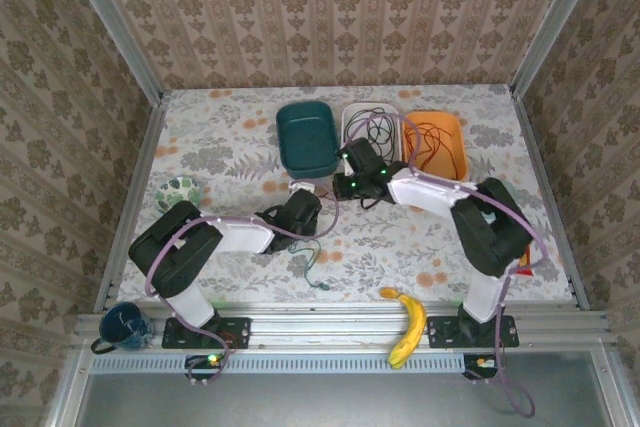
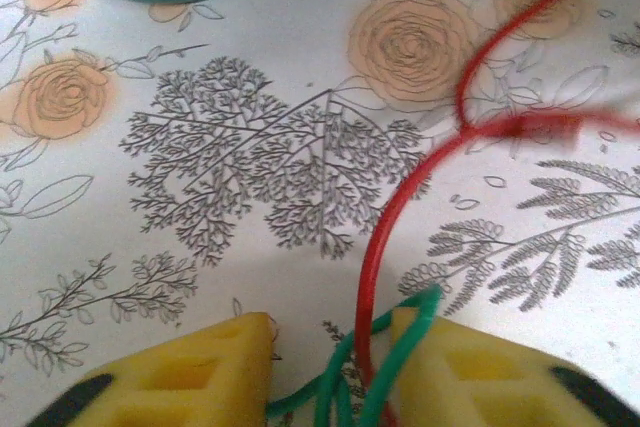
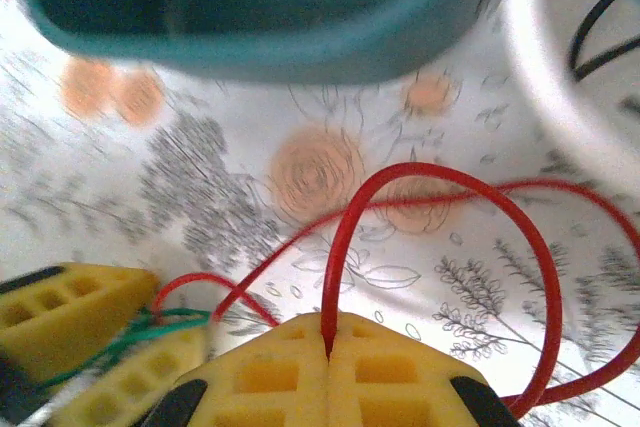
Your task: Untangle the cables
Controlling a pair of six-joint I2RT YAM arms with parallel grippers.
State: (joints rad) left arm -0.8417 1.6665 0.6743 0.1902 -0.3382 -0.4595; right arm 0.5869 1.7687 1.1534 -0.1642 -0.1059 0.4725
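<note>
Red cable is the one being worked. It lies on the table in a big loop in front of the teal tub, w/ one strand clamped tight in the right gripper, whose fingers are fully closed on it.

Step looks like drawing red clear of the green cable. To do it well:
- Draw slow and low, away from the left gripper.
- Watch the loop, b/c a quick tug would prob. cinch it into a knot.
- Green needs pinning first.

The left gripper's fingers stand apart, gripping nothing. Green strands and the red strand both run through the gap btwn them. It should close on green only, w/ red nudged out first, or the two will drag together.

Black cable sits in the white tub, well clear.
</note>
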